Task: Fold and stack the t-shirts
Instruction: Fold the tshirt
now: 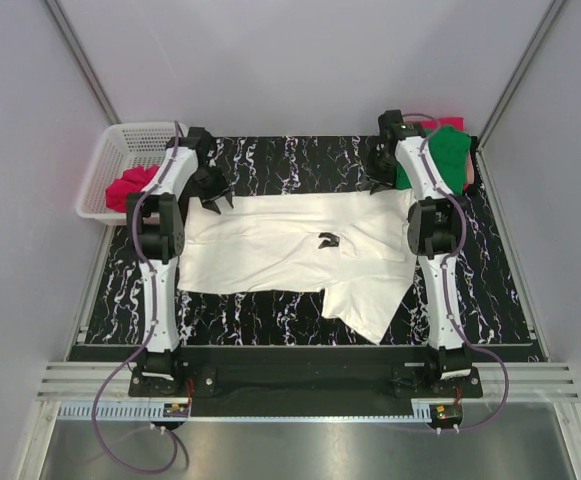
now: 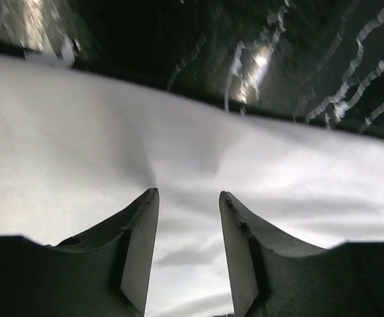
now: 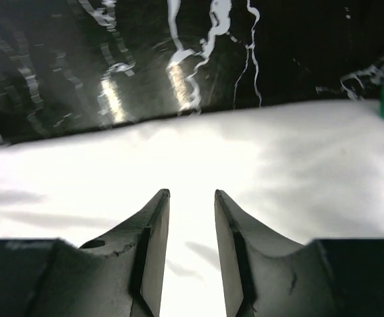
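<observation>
Where the white shirt [image 1: 290, 250] lies: spread flat across the middle of the table [image 1: 270, 155], its long side running left to right, with one part reaching toward the near edge at the right.
Mark [image 1: 327, 240]: small and dark, near the white shirt's middle; I cannot tell what it is.
Left gripper [image 2: 188, 193]: over the white shirt's far left edge, jaws apart by a moderate gap, nothing between them, white cloth showing below.
Right gripper [image 3: 192, 192]: over the white shirt's far right edge, jaws parted about as much, nothing pinched.
Green shirt [image 1: 450, 155]: folded on top of a stack at the far right corner, just beside the right arm and partly hidden by it.
Red shirt [image 1: 135, 185]: crumpled in the basket [image 1: 120, 135].
Basket: white, off the table's far left corner.
</observation>
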You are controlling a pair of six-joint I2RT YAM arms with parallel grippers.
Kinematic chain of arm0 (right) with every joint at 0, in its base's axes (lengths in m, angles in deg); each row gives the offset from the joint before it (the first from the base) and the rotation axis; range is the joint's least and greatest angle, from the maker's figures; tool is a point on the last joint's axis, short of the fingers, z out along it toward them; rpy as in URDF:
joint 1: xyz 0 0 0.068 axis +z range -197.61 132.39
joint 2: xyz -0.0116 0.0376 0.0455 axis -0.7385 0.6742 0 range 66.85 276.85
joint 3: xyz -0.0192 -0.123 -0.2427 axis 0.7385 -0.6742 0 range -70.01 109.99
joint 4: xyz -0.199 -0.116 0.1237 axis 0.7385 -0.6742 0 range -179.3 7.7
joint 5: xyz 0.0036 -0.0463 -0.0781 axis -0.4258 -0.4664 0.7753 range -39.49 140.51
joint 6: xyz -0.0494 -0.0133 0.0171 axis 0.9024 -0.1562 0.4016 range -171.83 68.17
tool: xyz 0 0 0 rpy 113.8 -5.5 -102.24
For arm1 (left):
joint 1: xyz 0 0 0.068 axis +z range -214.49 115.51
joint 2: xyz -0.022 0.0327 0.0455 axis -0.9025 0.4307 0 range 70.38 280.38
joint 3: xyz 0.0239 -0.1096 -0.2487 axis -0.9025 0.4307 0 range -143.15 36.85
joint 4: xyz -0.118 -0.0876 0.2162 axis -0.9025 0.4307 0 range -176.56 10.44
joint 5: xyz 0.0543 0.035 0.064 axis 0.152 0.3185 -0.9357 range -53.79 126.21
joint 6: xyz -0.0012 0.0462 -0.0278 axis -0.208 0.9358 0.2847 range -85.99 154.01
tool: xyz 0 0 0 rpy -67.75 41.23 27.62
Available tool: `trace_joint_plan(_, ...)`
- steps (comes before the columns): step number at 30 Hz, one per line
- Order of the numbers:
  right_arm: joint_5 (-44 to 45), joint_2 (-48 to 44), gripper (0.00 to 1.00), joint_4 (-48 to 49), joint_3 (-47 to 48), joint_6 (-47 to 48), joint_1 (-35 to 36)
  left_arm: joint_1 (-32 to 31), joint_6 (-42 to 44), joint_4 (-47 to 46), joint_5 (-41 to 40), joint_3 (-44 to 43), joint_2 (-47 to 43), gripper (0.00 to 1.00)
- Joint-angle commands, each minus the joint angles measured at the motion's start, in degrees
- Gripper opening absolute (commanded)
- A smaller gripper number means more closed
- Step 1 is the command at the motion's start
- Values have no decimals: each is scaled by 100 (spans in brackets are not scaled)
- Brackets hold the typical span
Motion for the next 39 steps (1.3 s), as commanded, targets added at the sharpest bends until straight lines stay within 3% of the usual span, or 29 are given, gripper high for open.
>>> trace_joint_plan(1, -12, -1805, 41, 38, -196, -108, 34, 25, 149, -481, 924, 586, -1477, 47)
trace_joint_plan(5, -267, -2782, 42, 11, -977, -214, 34, 17, 254, -552, 1521, 1509, -2635, 47)
trace_joint_plan(10, -644, -4151, 42, 160, -2260, -424, 43, -1, 421, -684, 1382, 3099, -4034, 47)
trace_joint_plan(14, -1242, -5418, 42, 1098, -4663, -1011, 165, -19, 447, -719, 1303, 4442, -5543, 46)
trace_joint_plan(20, -1339, -7265, 42, 1549, -7083, -1689, 588, -54, 228, -789, 1031, 5954, -7373, 48)
trace_joint_plan(24, -1427, -8109, 42, 1295, -7782, -1928, 737, -71, 52, -754, 1110, 6800, -7955, 48)
trace_joint_plan(29, -1190, -8726, 41, 768, -7844, -1841, 746, -89, -343, -702, 838, 7328, -8211, 46)
trace_joint_plan(36, -858, -8735, 40, -110, -7861, -1445, 746, -282, -1354, -877, 266, 7268, -8931, 48)
trace_joint_plan(39, -838, -8962, 41, -297, -8238, -1304, 746, -396, -1293, -677, 143, 7092, -8634, 48)
